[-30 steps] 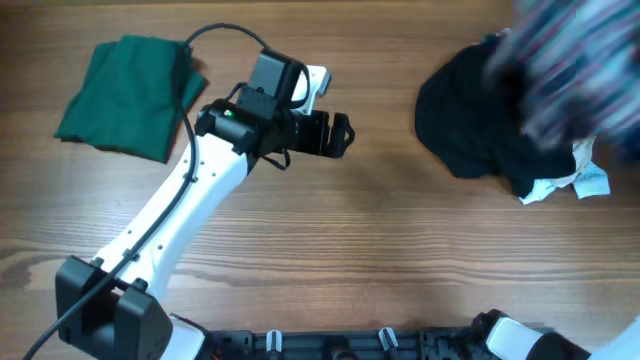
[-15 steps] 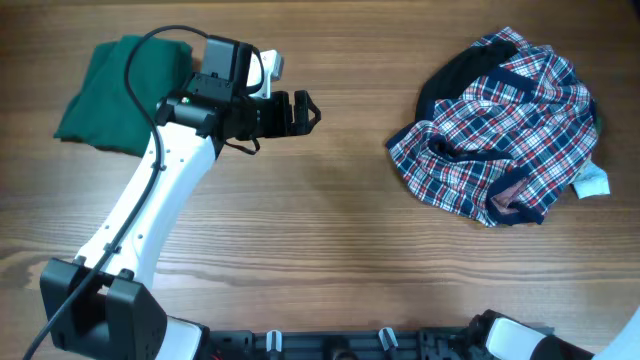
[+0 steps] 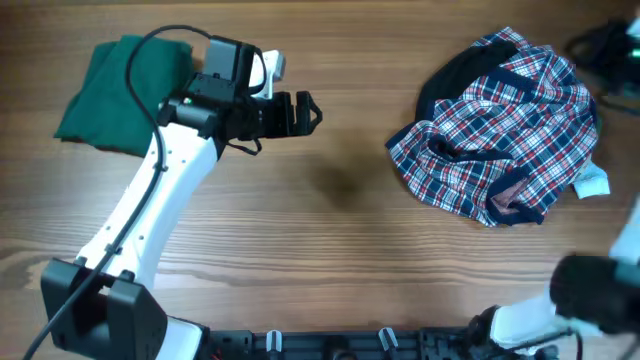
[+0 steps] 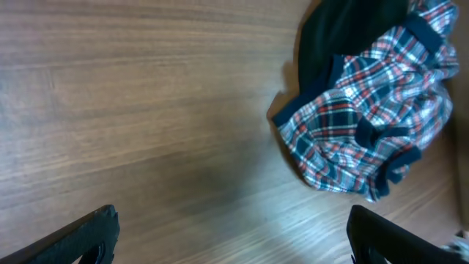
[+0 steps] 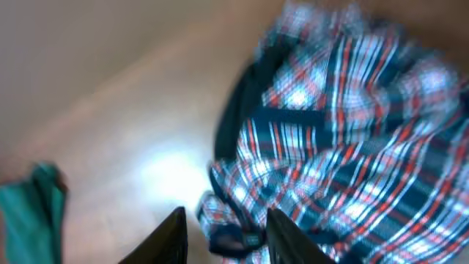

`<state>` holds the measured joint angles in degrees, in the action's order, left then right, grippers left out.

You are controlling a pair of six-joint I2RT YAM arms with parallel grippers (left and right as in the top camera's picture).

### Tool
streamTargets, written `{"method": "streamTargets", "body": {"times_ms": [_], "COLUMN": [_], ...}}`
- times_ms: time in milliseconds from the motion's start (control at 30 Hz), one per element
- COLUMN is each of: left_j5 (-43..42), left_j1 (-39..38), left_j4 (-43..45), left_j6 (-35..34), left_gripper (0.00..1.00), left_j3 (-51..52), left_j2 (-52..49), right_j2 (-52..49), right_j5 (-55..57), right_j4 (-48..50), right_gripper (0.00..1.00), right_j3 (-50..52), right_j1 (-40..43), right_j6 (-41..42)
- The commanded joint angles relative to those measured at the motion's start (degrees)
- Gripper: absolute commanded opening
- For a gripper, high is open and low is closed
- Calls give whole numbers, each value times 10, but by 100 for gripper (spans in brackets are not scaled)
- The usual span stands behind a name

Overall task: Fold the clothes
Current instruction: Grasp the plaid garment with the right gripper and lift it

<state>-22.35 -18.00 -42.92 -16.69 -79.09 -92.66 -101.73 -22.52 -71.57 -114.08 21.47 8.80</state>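
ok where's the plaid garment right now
In the overhead view the plaid garment lies crumpled on the right side of the table, on top of a black garment, with a pale piece at its lower right edge.

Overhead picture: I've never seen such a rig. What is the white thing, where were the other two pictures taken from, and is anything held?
It is the left of two robot arms. The left gripper, a two-finger claw, hangs open and empty over the table. That picture looks straight down. The other two come from a camera on each wrist, looking past that arm's own fingers. The right gripper is blurred, fingers apart above the plaid garment, holding nothing I can see. The plaid garment lies crumpled on a black garment, a pale scrap beside it. A green garment lies by the left arm.
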Motion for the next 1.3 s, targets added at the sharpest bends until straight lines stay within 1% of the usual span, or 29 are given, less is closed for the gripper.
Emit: {"method": "streamTargets", "body": {"times_ms": [0, 33, 100, 167, 233, 300, 433, 500, 567, 600, 633, 667, 733, 833, 933, 1000, 1033, 1067, 1133, 1200, 1267], "left_j5": [60, 73, 81, 91, 92, 92, 92, 92, 92, 91, 91, 92, 91, 91, 91, 83, 62, 35, -90, -172, -184], "left_j1": [-28, -33, -34, -25, -4, 18, 30, 30, 30, 30, 30, 30, 30, 30, 30, 30, 30, 30, 30, 30, 30], "left_j4": [10, 13, 14, 13, 12, 11, 12, 12, 14, 15, 16, 16, 23, 27, 27, 30, 37, 44, 70, 87, 97], "left_j6": [-3, -4, -10, -33, -40, -40, -40, -40, -40, -40, -40, -40, -40, -48, -48, -48, -47, -30, 53, 109, 120], "left_gripper": [100, 100, 100, 100, 100, 100, 100, 100, 100, 100, 100, 100, 100, 100, 100, 100, 100, 100, 100, 100, 100], "left_j3": [-7, -7, -7, -7, -7, -7, -7, -7, -7, -7, -7, -7, -7, -7, -7, -7, -8, -8, -8, -8, -8], "left_j2": [8, 7, 2, -3, -5, -6, -26, -44, -67, -76, -83, -85, -85, -85, -85, -85, -85, -85, -81, -74, -70], "right_j2": [-74, -94, -128, -152, -170, -170, -170, -170, -170, -170, -170, -169, -153, -82, 10, 99, 145, 182, 253, 301, 346], "right_j5": [13, 13, 31, 37, 37, 39, 80, 112, 132, 138, 137, 135, 117, 57, 21, -3, -22, -31, -33, -33, -33], "right_j4": [-31, -37, -43, -33, -5, 24, 79, 108, 123, 126, 127, 128, 132, 122, 108, 92, 91, 92, 91, 87, 77], "right_gripper": [45, 48, 49, 49, 49, 48, 47, 47, 41, 36, 16, 5, 4, 4, 4, 4, 4, 4, 4, 4, 4], "right_j3": [3, 3, 6, 22, 63, 126, 236, 275, 296, 299, 300, 299, 298, 264, 226, 188, 173, 163, 144, 127, 106], "right_j1": [-70, -98, -149, -183, -207, -220, -223, -223, -223, -223, -223, -223, -223, -223, -223, -224, -230, -239, -272, -298, -320], "right_j6": [-120, -149, -183, -195, -193, -191, -146, -115, -96, -87, -87, -85, -82, -84, -86, -91, -104, -110, -132, -133, -131]}}
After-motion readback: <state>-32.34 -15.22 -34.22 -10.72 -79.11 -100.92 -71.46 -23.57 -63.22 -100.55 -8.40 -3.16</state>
